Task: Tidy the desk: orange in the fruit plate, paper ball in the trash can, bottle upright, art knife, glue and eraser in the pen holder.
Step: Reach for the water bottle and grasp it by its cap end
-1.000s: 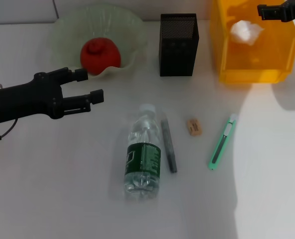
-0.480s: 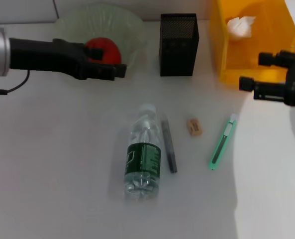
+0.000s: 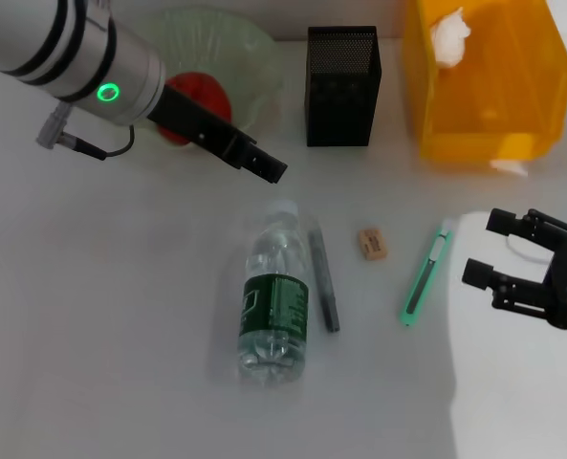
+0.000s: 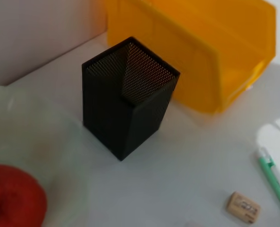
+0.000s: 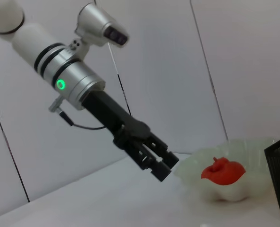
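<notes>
The clear bottle [image 3: 275,296] lies on its side mid-table, cap pointing away from me. Beside it lie the grey glue stick [image 3: 324,277], the tan eraser [image 3: 372,243] and the green art knife [image 3: 426,274]. The red orange [image 3: 195,94] sits in the pale green fruit plate [image 3: 235,43]. A white paper ball [image 3: 450,33] rests inside the yellow trash can [image 3: 512,143]. The black mesh pen holder [image 3: 343,86] stands empty. My left gripper [image 3: 264,167] hovers open just beyond the bottle's cap. My right gripper [image 3: 486,249] is open, right of the knife.
In the left wrist view the pen holder [image 4: 125,99] stands between the plate [image 4: 50,137] and the yellow can [image 4: 196,47], with the eraser [image 4: 242,207] close by. The right wrist view shows the left gripper [image 5: 161,165] near the plate [image 5: 234,189].
My left arm swung from the left side over the plate toward the bottle's cap. My right arm came down from above the trash can to the table beside the knife.
</notes>
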`<action>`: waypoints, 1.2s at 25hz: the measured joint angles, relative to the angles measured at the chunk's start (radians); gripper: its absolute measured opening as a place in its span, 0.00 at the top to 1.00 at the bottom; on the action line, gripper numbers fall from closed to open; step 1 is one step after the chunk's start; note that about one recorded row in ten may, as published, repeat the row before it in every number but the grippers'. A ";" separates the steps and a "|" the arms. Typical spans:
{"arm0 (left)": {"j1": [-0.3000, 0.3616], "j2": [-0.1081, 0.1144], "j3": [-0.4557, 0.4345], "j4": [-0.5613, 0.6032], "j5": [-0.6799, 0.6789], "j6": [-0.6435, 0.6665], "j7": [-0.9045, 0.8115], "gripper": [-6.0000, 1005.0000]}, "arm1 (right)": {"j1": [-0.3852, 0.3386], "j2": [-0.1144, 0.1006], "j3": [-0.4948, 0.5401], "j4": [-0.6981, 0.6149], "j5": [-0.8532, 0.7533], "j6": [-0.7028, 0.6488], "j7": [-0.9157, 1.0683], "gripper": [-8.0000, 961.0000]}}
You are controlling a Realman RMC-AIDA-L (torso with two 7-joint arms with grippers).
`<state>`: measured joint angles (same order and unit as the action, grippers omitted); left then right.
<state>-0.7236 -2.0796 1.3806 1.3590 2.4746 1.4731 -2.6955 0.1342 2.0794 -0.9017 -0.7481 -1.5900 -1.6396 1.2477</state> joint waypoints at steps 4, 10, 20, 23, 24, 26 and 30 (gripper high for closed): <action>-0.038 -0.002 0.047 -0.039 0.015 -0.012 -0.085 0.17 | 0.012 0.000 0.000 0.098 0.000 0.006 -0.089 0.12; -0.079 -0.001 0.089 -0.164 0.008 -0.058 -0.175 0.17 | 0.031 -0.001 0.001 0.161 0.000 0.018 -0.120 0.12; -0.093 -0.001 0.095 -0.345 -0.081 -0.194 -0.181 0.18 | 0.044 -0.001 0.001 0.193 0.000 0.042 -0.137 0.12; -0.093 0.000 0.096 -0.379 -0.082 -0.235 -0.181 0.18 | 0.050 -0.001 0.001 0.207 0.000 0.049 -0.146 0.12; -0.094 0.000 0.097 -0.394 -0.082 -0.249 -0.181 0.18 | 0.051 0.000 0.001 0.208 0.000 0.053 -0.147 0.12; -0.096 0.000 0.098 -0.421 -0.082 -0.273 -0.181 0.18 | 0.052 0.001 0.001 0.210 0.000 0.059 -0.147 0.12; -0.098 0.000 0.099 -0.451 -0.082 -0.303 -0.180 0.18 | 0.061 0.001 0.001 0.228 0.000 0.064 -0.148 0.12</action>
<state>-0.8215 -2.0800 1.4797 0.9076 2.3931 1.1703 -2.8755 0.1952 2.0800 -0.9005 -0.5197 -1.5898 -1.5759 1.0999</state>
